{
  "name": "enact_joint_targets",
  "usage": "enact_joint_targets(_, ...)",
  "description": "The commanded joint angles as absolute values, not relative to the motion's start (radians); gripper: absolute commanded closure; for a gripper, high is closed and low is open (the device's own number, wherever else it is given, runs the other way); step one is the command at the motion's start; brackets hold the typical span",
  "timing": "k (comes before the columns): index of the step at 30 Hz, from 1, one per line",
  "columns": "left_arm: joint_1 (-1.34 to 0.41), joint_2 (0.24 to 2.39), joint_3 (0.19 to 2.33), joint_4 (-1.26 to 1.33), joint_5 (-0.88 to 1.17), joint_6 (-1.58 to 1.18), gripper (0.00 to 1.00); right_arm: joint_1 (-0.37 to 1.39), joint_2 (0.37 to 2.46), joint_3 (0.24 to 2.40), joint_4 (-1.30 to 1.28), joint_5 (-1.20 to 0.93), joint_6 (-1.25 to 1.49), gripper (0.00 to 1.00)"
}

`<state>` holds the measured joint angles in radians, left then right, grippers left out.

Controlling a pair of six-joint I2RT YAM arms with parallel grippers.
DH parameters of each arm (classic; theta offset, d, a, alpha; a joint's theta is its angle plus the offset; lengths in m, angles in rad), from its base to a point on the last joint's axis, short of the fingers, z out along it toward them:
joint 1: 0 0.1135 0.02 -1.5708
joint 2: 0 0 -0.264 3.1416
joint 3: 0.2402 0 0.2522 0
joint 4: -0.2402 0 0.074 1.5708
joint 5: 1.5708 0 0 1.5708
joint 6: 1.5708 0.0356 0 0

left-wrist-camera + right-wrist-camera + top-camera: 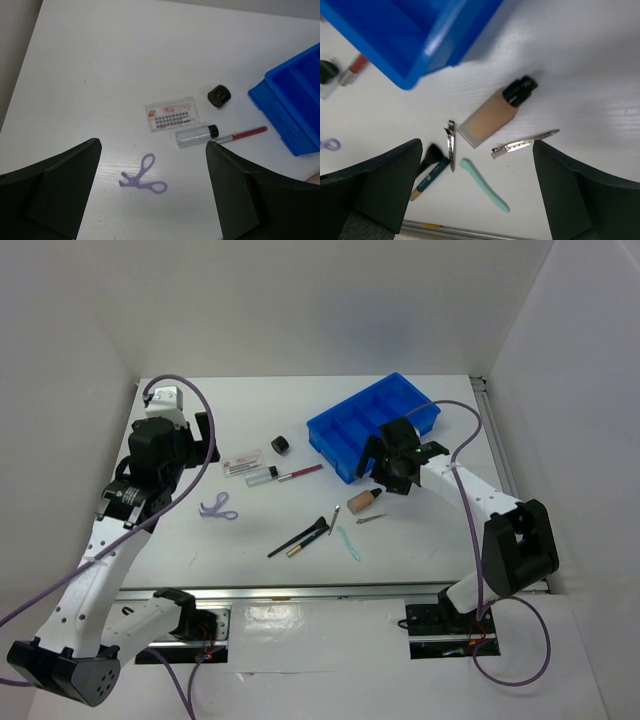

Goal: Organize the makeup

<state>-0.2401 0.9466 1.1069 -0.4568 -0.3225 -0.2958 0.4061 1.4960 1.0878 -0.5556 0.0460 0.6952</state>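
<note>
All the makeup (pixel 300 538) is seen from above, scattered on the white worktop (pixel 420 540) beside a blue divided plastic tray (pixel 325 430). Left wrist: lilac plastic scissors (pixel 142 177) are framed by spread, empty left fingers (pixel 60 190); the white red-printed card (pixel 172 116) has its dotted rows resolved. Right wrist: a beige black-capped bottle (pixel 490 117) is framed by spread, empty right fingers (pixel 385 185).

A high camera views the whole table (pixel 430 550) from its near edge. Both wrist cameras look down closely, sharing the blue tray (pixel 280 115).

Both my arms reach forward, wrists pitched downward. Left gripper (pixel 152 145): jaws wide apart, gripping nothing. Right gripper (pixel 477 145): jaws wide apart, gripping nothing.
</note>
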Motion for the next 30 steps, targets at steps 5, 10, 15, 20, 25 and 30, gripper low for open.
enact_joint_targets(5, -0.242, 1.115, 1.301, -0.702, -0.459, -0.354, 0.0, 0.472, 1.518, 1.023, -0.565, 0.118, 0.867, 0.05)
enact_joint_targets(10, -0.242, 1.085, 1.272, -0.675, -0.37, -0.319, 0.0, 0.472, 1.563, 1.046, -0.555, 0.117, 0.887, 0.06)
enact_joint_targets(15, -0.242, 1.011, 1.184, -0.583, -0.256, -0.287, 0.0, 0.503, 1.635, 1.077, -0.533, 0.127, 0.923, 0.16)
enact_joint_targets(20, -0.242, 1.038, 1.221, -0.626, -0.18, -0.319, 0.0, 0.535, 1.693, 1.127, -0.532, 0.161, 0.923, 0.21)
enact_joint_targets(25, -0.242, 1.039, 1.236, -0.635, -0.146, -0.319, 0.0, 0.535, 1.726, 1.138, -0.545, 0.17, 0.946, 0.23)
enact_joint_targets(30, -0.242, 1.048, 1.246, -0.649, -0.193, -0.337, 0.0, 0.546, 1.761, 1.138, -0.549, 0.207, 0.946, 0.25)
